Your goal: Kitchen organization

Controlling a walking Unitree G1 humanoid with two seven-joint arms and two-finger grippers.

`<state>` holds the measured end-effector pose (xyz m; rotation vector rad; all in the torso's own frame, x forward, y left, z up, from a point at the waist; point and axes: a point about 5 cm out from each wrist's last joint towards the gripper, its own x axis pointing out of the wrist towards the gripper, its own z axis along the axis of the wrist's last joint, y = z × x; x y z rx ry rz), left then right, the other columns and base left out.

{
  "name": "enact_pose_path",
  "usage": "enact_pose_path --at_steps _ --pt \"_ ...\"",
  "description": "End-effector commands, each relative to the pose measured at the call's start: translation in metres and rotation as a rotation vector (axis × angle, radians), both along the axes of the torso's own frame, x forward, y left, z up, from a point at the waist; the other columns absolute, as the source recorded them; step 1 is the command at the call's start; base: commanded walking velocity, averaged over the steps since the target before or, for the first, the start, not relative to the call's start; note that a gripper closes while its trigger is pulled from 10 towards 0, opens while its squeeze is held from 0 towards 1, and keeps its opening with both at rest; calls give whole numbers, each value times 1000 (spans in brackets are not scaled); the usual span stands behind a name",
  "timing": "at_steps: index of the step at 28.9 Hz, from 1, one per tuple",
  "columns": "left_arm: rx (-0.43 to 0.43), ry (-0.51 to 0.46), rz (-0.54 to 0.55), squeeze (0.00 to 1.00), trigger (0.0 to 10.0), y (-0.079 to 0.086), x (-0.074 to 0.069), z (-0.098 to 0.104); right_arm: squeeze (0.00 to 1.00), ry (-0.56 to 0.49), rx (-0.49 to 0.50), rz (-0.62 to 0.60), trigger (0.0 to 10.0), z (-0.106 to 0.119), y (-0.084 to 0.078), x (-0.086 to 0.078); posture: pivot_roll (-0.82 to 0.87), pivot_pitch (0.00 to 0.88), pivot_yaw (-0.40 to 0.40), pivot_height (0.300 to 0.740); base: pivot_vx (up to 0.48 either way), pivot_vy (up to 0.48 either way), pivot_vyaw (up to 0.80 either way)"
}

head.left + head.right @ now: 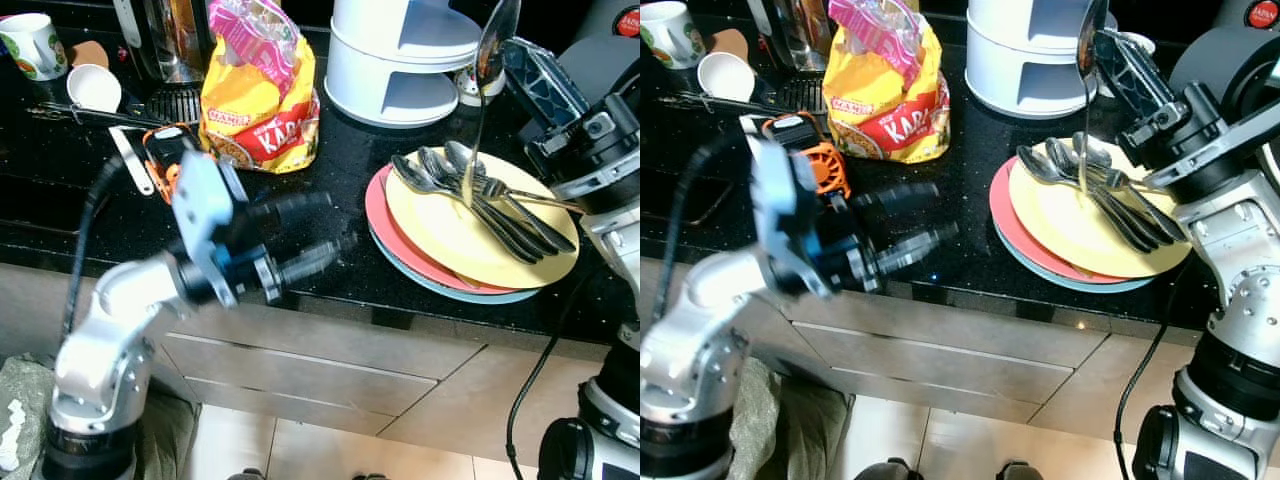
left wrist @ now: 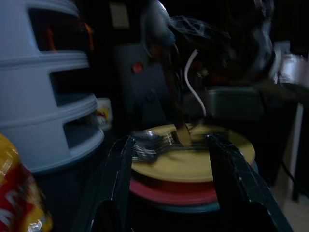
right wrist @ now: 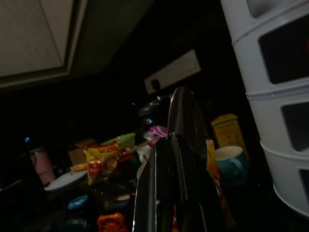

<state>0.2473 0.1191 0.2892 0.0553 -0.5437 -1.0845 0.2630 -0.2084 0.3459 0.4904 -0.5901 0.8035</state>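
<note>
1. My right claw point(image 1: 1102, 52) is clenched on a spoon point(image 1: 497, 40), bowl up and handle hanging down to the yellow plate point(image 1: 450, 235); I judge I am lifting it clear to sort it
2. More cutlery point(image 1: 480, 200) lies on that plate, stacked on a red and a blue one, on the black countertop point(image 1: 340, 170)
3. My left claw point(image 1: 315, 235) hovers released beside the plates
4. A white tiered rack point(image 1: 400, 60) stands close behind the spoon; a snack bag point(image 1: 260, 100) sits to the left

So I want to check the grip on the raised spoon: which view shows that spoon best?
The left eye view: the spoon hangs whole there, bowl up, handle tip over the yellow plate, held by the right gripper. The right eye view shows much the same. The right wrist view is dark, bowl behind shut fingers; the left wrist view blurs it.
</note>
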Motion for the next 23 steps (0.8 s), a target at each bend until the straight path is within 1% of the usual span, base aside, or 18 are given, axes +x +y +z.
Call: enact_pose_path --at_steps 1,2,3,5,6,7,8,10,11,12,13,14,15,16,19,20,21,23 --pt "-26 9 -8 0 10000 2 -1 2 0 -50 1 16 0 5 -1 -7 78 132 -23 740 0 0 0" --pt "-44 31 -31 0 10000 3 -2 1 0 -60 0 33 0 5 0 -9 78 131 -24 740 0 0 0" --pt "-43 45 -60 0 10000 3 -3 -2 0 -69 -4 50 0 5 1 -11 77 133 -25 740 0 0 0" --pt "-42 57 -79 0 10000 3 -4 -3 0 -74 -5 60 0 5 1 -13 78 132 -25 740 0 0 0" --pt "-37 68 -116 0 10000 2 -7 -5 0 -82 -10 76 0 5 3 -14 76 132 -24 740 0 0 0" --pt "-37 68 -116 0 10000 2 -7 -5 0 -82 -10 76 0 5 3 -14 76 132 -24 740 0 0 0" --pt "-37 85 -155 0 10000 1 -8 -8 0 -88 -14 88 0 5 3 -15 78 134 -28 740 0 0 0" --pt "-20 127 -236 0 10000 -2 -10 -13 0 -95 -16 106 0 5 5 -16 76 132 -30 740 0 0 0" --pt "-20 127 -236 0 10000 -2 -10 -13 0 -95 -16 106 0 5 5 -16 76 132 -30 740 0 0 0" --pt "-3 151 -284 0 10000 -3 -12 -16 0 -98 -18 114 0 6 5 -17 77 133 -31 740 0 0 0" --pt "13 160 -308 0 10000 -5 -12 -19 0 -100 -17 123 0 6 6 -16 76 132 -35 740 0 0 0" --pt "13 160 -308 0 10000 -5 -12 -19 0 -100 -17 123 0 6 6 -16 76 132 -35 740 0 0 0" --pt "1 182 -325 0 10000 -12 -2 -24 0 -104 -22 140 0 7 9 -16 68 130 -33 740 0 0 0" --pt "1 182 -325 0 10000 -12 -2 -24 0 -104 -22 140 0 7 9 -16 68 130 -33 740 0 0 0" --pt "-32 192 -314 0 10000 -20 11 -24 0 -109 -24 158 0 7 11 -16 68 130 -34 740 0 0 0" --pt "-32 192 -314 0 10000 -20 11 -24 0 -109 -24 158 0 7 11 -16 68 130 -34 740 0 0 0" --pt "-44 192 -305 0 10000 -21 15 -24 0 -111 -24 163 0 7 11 -16 68 130 -34 740 0 0 0" --pt "-61 191 -296 0 10000 -23 19 -22 0 -114 -25 170 0 8 12 -16 65 129 -32 740 0 0 0"
